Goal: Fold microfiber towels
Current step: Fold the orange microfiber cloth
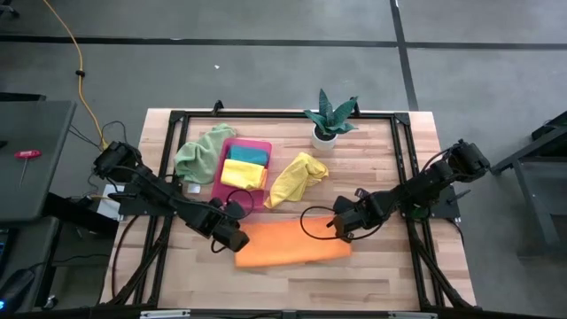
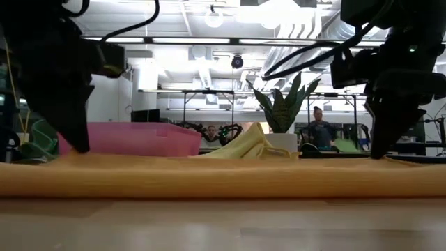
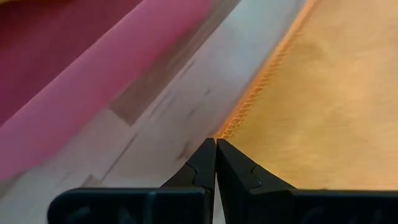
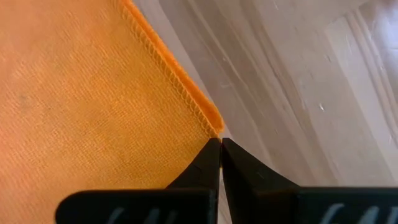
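The orange towel point(image 1: 292, 242) lies flat near the table's near edge as a long band, apparently folded; it also shows in the low view point(image 2: 223, 178). My left gripper point(image 1: 237, 239) is shut at its far left corner and my right gripper point(image 1: 341, 229) is shut at its far right corner. A yellow towel point(image 1: 297, 177) lies crumpled at mid table. A pale green towel point(image 1: 199, 152) lies bunched against the pink tray's left side. Folded yellow point(image 1: 244, 175) and teal point(image 1: 248, 155) towels lie in the tray. My left gripper has its shut fingertips point(image 3: 208, 155) on the towel's stitched corner point(image 3: 233, 124), coming slanting down from the table's left. The corner lies on the table top. One layer or several, I cannot tell. My right gripper has its shut fingertips point(image 4: 214, 155) on the towel's stitched corner point(image 4: 208, 121), coming slanting down from the table's right. The corner lies flat on the table. One layer or several, I cannot tell.
The pink tray point(image 1: 257, 143) stands at the far left of the table, close behind my left gripper. A potted plant point(image 1: 330, 120) stands at the far edge. Bare wood lies to the right of the orange towel. People show in the room beyond the table.
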You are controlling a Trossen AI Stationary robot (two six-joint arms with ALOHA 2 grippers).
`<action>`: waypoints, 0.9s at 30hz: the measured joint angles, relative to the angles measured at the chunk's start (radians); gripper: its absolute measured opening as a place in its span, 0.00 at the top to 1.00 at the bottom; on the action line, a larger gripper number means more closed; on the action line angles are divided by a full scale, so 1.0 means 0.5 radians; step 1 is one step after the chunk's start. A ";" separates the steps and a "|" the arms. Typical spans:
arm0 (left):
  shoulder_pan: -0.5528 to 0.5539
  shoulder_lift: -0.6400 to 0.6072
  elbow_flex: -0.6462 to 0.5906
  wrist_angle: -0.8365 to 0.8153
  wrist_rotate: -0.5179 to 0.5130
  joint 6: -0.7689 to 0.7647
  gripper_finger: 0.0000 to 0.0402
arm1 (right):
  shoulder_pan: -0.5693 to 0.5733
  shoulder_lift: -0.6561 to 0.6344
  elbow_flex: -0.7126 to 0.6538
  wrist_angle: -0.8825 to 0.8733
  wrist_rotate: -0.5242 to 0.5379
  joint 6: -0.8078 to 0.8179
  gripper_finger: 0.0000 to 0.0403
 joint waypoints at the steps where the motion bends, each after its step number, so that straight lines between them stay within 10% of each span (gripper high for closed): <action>1: 0.000 0.002 -0.003 -0.017 -0.002 0.002 1.00 | 0.001 0.000 0.000 0.001 0.000 0.003 1.00; 27: 0.000 -0.003 -0.002 -0.081 -0.060 0.018 0.72 | 0.001 0.000 0.000 0.014 0.007 0.081 0.87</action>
